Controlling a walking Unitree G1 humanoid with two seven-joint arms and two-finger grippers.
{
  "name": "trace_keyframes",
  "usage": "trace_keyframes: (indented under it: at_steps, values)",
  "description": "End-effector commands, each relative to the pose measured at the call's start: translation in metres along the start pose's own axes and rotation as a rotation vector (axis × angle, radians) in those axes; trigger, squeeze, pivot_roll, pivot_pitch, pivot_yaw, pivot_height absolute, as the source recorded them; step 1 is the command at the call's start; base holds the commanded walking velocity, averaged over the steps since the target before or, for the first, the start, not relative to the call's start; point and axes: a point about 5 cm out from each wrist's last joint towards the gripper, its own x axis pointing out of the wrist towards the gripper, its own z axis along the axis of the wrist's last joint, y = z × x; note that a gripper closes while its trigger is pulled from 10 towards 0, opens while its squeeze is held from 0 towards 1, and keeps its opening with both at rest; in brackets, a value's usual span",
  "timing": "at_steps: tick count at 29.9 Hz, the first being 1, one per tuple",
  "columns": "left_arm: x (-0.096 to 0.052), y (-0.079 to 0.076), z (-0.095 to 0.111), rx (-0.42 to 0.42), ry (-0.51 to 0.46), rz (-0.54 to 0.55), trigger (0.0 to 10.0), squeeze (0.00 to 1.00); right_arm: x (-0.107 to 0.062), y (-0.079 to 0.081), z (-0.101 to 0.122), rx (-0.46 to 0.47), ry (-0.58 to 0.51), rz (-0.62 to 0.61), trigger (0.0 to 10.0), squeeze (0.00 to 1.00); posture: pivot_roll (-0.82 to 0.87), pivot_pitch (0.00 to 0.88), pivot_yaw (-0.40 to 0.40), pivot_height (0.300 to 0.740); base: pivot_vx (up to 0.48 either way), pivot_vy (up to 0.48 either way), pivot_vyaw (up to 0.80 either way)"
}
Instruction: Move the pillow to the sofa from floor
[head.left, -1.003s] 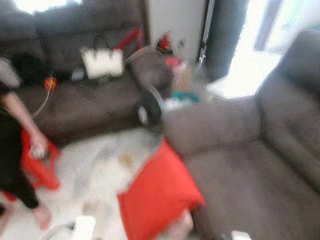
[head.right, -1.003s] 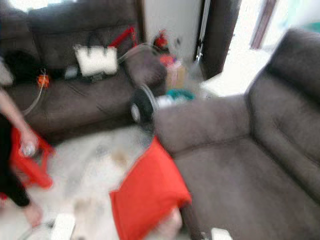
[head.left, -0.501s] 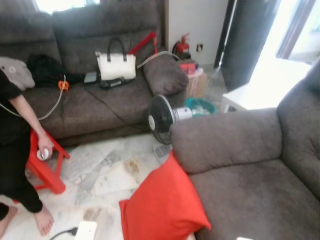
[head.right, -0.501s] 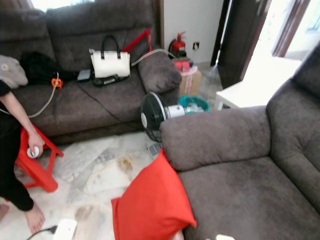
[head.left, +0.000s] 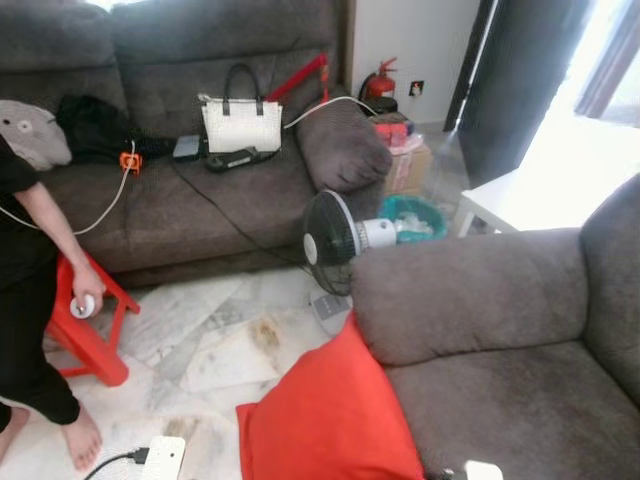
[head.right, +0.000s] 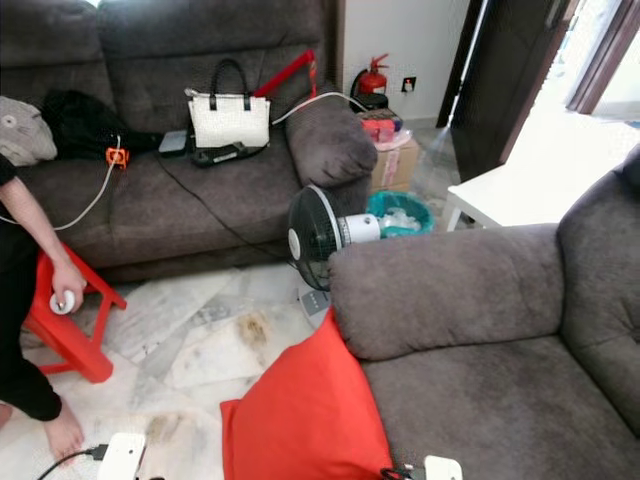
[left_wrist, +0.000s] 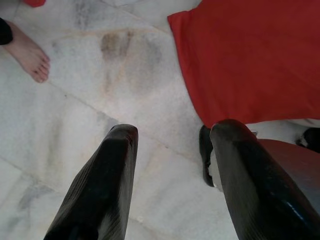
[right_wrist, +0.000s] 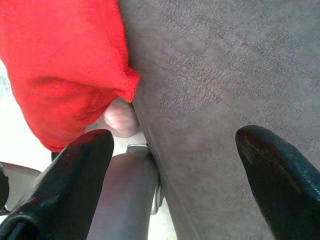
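A red pillow (head.left: 325, 415) lies on the marble floor (head.left: 225, 345), leaning against the front of the grey sofa (head.left: 500, 400) on my right. In the left wrist view my left gripper (left_wrist: 172, 132) is open above the bare floor, with the red pillow (left_wrist: 250, 50) just beyond its fingers. My right gripper (right_wrist: 180, 137) is open too, hanging over the sofa's seat cushion (right_wrist: 215, 60) beside the pillow's corner (right_wrist: 65, 70).
A person (head.left: 30, 290) stands at the left by a red stool (head.left: 95, 335), a bare foot (left_wrist: 30, 52) close to my left gripper. A black floor fan (head.left: 335, 240) stands by the sofa arm. A second sofa (head.left: 200, 180) holds a white handbag (head.left: 240, 122) and cables. A white part of my left gripper shows in the head view.
The head view has gone from blurred to sharp and shifted a little, so the camera moved. The pillow still rests against the sofa and the person stays by the stool.
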Motion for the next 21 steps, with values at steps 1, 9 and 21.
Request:
trace_keyframes:
  at_steps: [1,9,21]
  values:
    - [-0.0013,0.0026,-0.0048,0.0,0.011,0.017,10.0,0.0,0.0003,0.0027,0.0003,0.017,-0.011,0.001,10.0,0.0,0.08,0.0,-0.006,0.74,0.0,0.0,0.0]
    - [-0.001,0.0029,-0.0035,0.02,0.01,0.012,10.0,0.0,0.0006,0.0034,0.0011,0.022,-0.012,-0.001,10.0,0.0,0.07,0.0,-0.002,0.74,0.0,0.0,0.0]
    - [-0.0014,0.0033,-0.0052,-0.018,0.015,0.021,10.0,0.0,0.0006,0.0039,0.0001,0.02,-0.006,0.001,10.0,0.0,0.08,0.0,0.0,0.74,0.0,0.152,0.0]
